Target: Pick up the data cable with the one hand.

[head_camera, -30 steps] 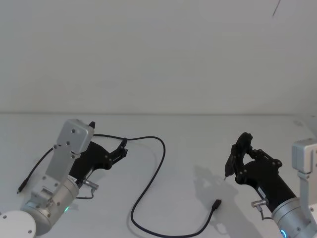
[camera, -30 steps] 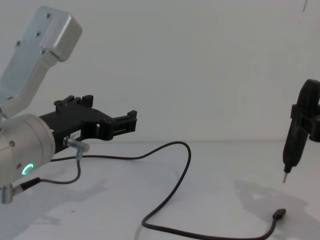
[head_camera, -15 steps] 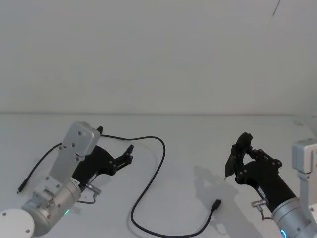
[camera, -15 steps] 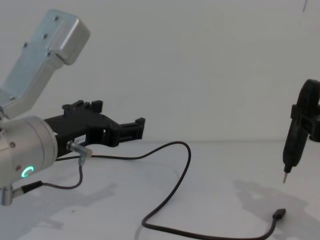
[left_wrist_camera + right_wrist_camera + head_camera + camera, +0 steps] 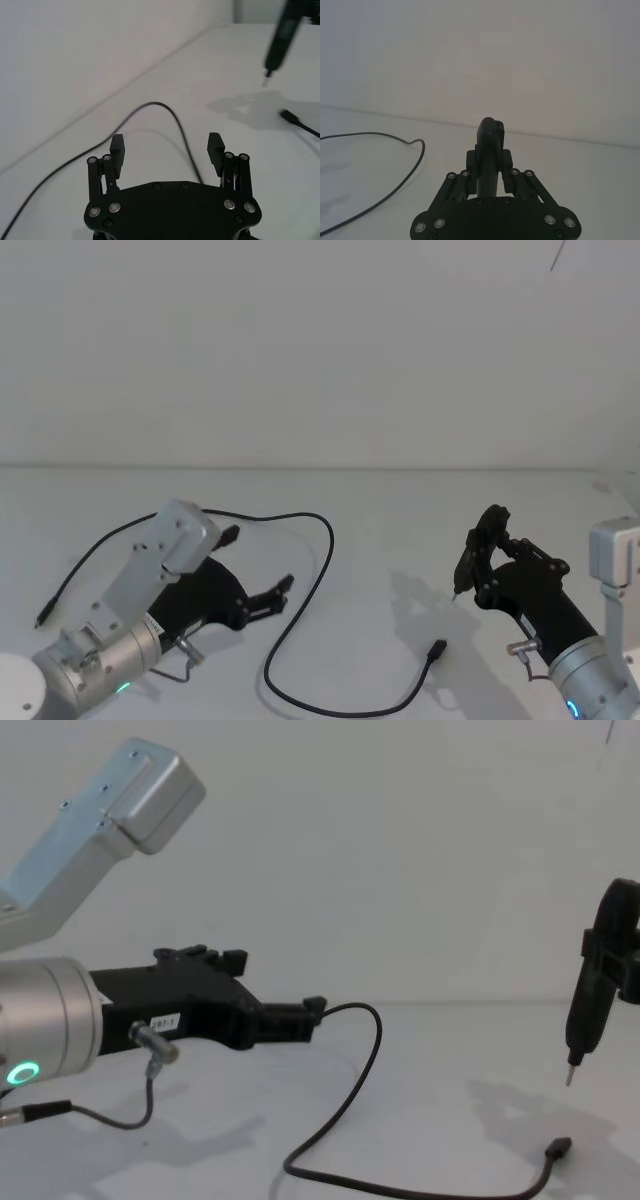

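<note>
My left gripper (image 5: 278,592) has swung off the top bend of the data cable (image 5: 329,550) and come down lower. It now sits just beside the long stretch that runs down from that bend. A second ago it was up by the cable's upper curve. In the chest view the left gripper (image 5: 305,1015) has pushed forward, and its tips now reach close to the cable (image 5: 380,1032).

My fingers (image 5: 117,145) are spread wide, nothing between them yet. In the left wrist view the left gripper (image 5: 166,145) frames the cable (image 5: 172,112): the black line arcs out ahead of me and runs back in between the two fingers, passing under my palm. I cannot tell whether it touches me.

The cable itself has not shifted. It still lies flat on the white table (image 5: 400,510), with its plug (image 5: 437,651) at the far end of the lower curve, well apart from my left gripper.

My right gripper (image 5: 480,562) has stayed put, beyond the plug end of the cable. It is still clamped on the slim black tool (image 5: 583,1010), whose pin tip hangs above the plug. In the right wrist view the right gripper (image 5: 490,162) squeezes that tool (image 5: 489,135) upright.

A short grey wire (image 5: 150,1085) dangles from my left wrist, on the side away from the cable's bend.
</note>
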Controlling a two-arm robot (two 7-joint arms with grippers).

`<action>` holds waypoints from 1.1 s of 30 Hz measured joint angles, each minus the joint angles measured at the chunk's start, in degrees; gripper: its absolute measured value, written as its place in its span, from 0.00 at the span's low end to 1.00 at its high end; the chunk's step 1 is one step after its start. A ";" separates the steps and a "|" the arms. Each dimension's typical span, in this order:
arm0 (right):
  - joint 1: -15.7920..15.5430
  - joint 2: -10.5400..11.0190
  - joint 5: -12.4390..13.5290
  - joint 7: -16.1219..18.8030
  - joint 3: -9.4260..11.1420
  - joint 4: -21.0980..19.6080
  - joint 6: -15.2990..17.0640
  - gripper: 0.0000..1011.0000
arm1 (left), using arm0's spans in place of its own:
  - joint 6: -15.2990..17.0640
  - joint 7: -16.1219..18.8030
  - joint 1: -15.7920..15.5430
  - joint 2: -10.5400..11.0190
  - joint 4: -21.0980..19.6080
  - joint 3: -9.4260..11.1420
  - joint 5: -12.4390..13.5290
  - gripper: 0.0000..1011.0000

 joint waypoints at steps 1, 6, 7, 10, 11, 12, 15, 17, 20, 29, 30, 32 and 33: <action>0.00 0.00 0.00 0.00 0.00 0.00 0.00 0.28 | 0.59 -1.09 0.08 0.72 -0.74 0.13 -0.29 0.99; 0.00 0.00 0.00 0.00 0.00 0.00 0.00 0.28 | 2.57 -4.69 0.18 2.76 -2.89 0.53 -1.25 0.99; 0.00 0.00 0.00 0.00 0.00 0.00 0.00 0.28 | 2.89 -5.22 0.18 3.08 -3.22 0.60 -1.38 0.99; 0.00 0.00 0.00 0.00 0.00 0.00 0.00 0.28 | 4.29 -7.69 0.13 4.42 -4.68 1.01 -1.94 0.99; 0.00 0.00 0.00 0.00 0.00 0.00 0.00 0.28 | 4.96 -8.81 0.04 5.03 -5.32 1.23 -2.18 0.99; 0.00 0.00 0.00 0.00 0.00 0.00 0.00 0.28 | 5.43 -9.55 -0.02 5.35 -5.66 1.38 -2.34 0.99; 0.00 0.00 0.00 0.00 0.00 0.00 0.00 0.28 | 6.88 -12.02 -0.42 6.57 -7.02 2.03 -2.86 0.99; 0.00 0.00 0.00 0.00 0.00 0.00 0.00 0.28 | 7.64 -13.12 -0.67 7.12 -7.65 2.38 -3.07 0.99; 0.00 0.00 0.00 0.00 0.00 0.00 0.00 0.28 | 9.26 -15.50 -1.41 8.17 -8.95 3.29 -3.46 0.99; 0.00 0.00 0.00 0.00 0.00 0.00 0.00 0.28 | 14.69 -20.67 -4.21 9.95 -11.73 6.74 -3.73 0.99; 0.00 0.00 0.00 0.00 0.00 0.00 0.00 0.28 | 15.18 -20.94 -4.42 10.04 -11.89 7.07 -3.70 0.99; 0.00 0.00 0.00 0.00 0.00 0.00 0.00 0.28 | 16.26 -21.40 -4.84 10.19 -12.12 7.73 -3.42 0.99; 0.00 0.00 0.00 0.00 0.00 0.00 0.00 0.28 | 16.82 -21.52 -5.09 10.23 -12.19 8.19 -3.18 0.99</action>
